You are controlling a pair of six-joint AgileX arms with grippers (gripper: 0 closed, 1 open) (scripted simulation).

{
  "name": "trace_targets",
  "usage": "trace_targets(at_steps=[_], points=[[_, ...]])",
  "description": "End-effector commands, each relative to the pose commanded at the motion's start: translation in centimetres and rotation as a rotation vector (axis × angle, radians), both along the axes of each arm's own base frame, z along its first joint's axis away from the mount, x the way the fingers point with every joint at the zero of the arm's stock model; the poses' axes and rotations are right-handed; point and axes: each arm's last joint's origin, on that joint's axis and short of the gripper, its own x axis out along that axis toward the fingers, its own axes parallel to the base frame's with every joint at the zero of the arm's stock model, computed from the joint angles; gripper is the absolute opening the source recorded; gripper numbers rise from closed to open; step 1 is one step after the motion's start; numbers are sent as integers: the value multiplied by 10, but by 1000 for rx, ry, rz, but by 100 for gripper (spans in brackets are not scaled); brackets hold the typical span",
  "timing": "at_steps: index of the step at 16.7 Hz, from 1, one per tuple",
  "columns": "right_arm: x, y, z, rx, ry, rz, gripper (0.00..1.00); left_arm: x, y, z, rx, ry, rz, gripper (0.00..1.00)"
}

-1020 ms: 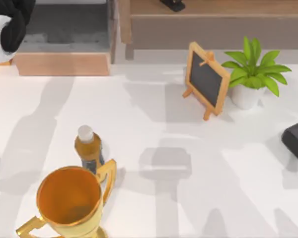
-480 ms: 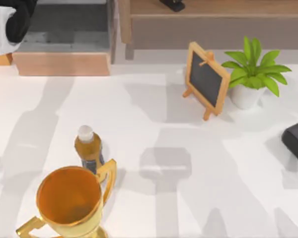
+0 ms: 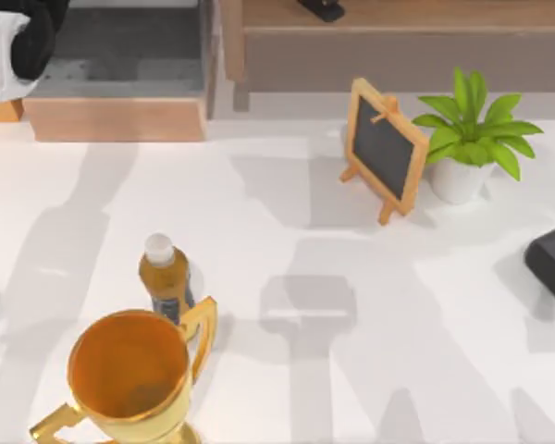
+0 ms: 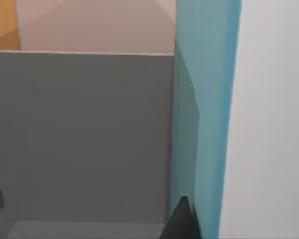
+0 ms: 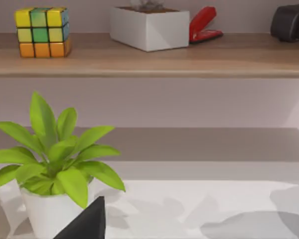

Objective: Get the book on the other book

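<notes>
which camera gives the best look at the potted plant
The top view shows the potted plant best: whole, leaves and white pot, beside the small chalkboard at the table's right. The right wrist view catches it closer, but the frame edge cuts off its pot.

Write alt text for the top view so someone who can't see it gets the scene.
A white table seen from above holds a gold trophy and a small bottle near the front left. A little chalkboard easel and potted plant stand at the back right.

the left arm [image 3: 18,42] reaches to the far left corner of the top view. the right arm [image 3: 553,264] sits low at the right edge, its wrist level with the table.
</notes>
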Motion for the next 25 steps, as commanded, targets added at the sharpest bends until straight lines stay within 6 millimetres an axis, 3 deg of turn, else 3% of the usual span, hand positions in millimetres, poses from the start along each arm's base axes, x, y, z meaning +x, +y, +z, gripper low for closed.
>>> trace_targets(at_steps=[4, 5, 14, 25], points=[[0, 0, 0, 0, 0, 0, 100, 0, 0, 0, 0, 0, 0, 2], [0, 0, 0, 0, 0, 0, 100, 0, 0, 0, 0, 0, 0, 0], [0, 0, 0, 0, 0, 0, 100, -1, -1, 1, 1, -1, -1, 0], [0, 0, 0, 0, 0, 0, 100, -14, 3, 17, 30, -16, -20, 0]])
